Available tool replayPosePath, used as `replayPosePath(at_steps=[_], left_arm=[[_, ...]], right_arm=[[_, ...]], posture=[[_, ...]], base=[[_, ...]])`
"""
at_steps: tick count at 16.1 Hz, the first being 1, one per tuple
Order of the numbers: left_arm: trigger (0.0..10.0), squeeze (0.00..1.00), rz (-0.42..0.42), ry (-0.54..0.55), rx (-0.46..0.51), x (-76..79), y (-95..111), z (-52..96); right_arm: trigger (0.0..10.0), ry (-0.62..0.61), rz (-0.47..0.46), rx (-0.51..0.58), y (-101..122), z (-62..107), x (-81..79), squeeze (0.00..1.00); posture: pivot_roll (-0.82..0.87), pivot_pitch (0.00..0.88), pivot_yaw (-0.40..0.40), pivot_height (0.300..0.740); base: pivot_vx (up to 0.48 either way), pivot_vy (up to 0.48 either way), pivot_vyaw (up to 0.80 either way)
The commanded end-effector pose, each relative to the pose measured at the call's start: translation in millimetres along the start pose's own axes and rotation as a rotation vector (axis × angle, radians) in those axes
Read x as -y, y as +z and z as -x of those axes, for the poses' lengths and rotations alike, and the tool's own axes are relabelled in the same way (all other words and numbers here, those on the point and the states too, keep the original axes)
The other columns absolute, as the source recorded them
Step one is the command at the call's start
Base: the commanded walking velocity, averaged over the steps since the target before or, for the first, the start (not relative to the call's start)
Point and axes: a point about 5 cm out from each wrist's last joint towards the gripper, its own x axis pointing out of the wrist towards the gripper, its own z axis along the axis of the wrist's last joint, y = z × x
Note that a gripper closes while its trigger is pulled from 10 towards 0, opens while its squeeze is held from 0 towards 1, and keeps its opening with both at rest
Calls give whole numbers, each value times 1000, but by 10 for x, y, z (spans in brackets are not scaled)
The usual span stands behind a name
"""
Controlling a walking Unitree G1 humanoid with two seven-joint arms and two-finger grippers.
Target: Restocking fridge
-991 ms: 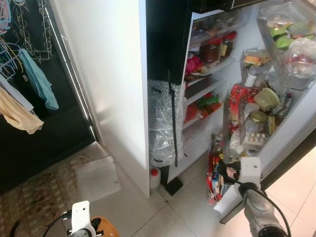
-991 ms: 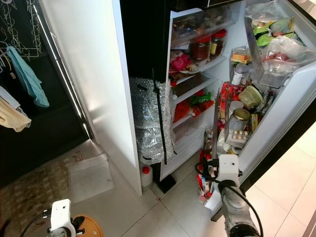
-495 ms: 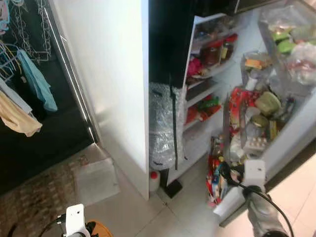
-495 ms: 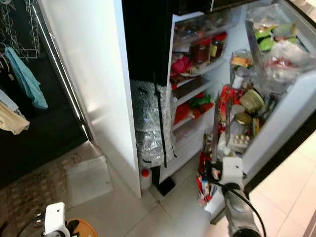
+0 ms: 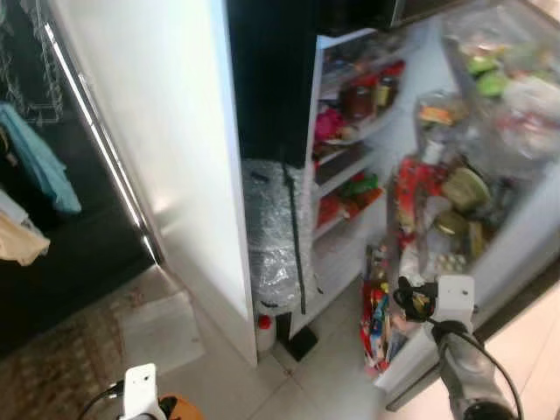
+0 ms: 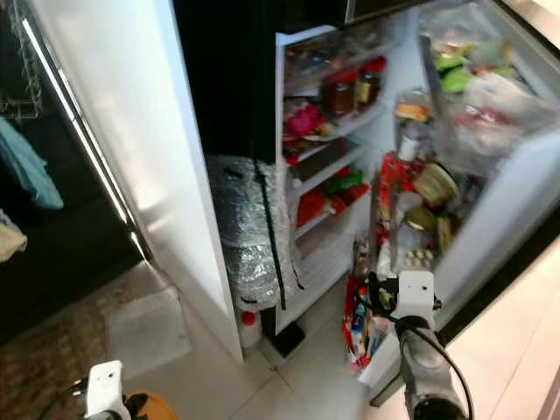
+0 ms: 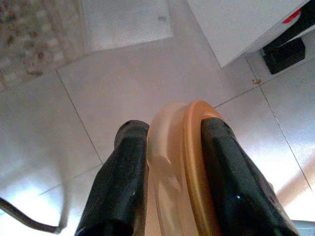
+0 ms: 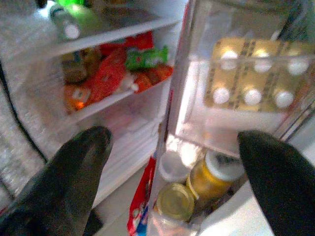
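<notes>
**Orange lid held low, open fridge ahead**

Low on the left, the left claw (image 7: 170,162) is clamped on an orange lid (image 7: 183,167), held edge-on above the tiled floor (image 7: 98,93). Further right stands a plain white panel, then a bubble-wrapped bundle (image 5: 276,232) at the fridge's foot, then packed shelves (image 5: 354,131). On the right, the right claw (image 8: 172,152) is spread wide with nothing between its fingers, facing a gold blister pack (image 8: 253,73) and jars (image 8: 211,174) in the open door rack.
</notes>
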Motion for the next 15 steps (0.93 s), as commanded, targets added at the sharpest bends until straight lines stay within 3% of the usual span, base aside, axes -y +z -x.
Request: replayPosePath(at_steps=[1,7,11,15], left_arm=[[10000,0,-20,17,-39,-78,-95,20],[10000,0,-56,1,-77,-107,-198,44],[10000,0,-63,1,-83,-106,-222,49],[10000,0,-67,-3,-93,-42,-270,53]], right_arm=[[10000,20,-2,32,86,-40,-50,0],[10000,-2,-6,3,-48,49,-41,0],[10000,-61,7,14,-18,59,109,0],[10000,-158,34,16,32,75,399,0]], posture=[[-146,0,22,740],[-154,0,38,740],[-161,0,42,740],[-162,0,47,740]], base=[[251,0,0],[0,0,0],[0,0,0],[0,0,0]])
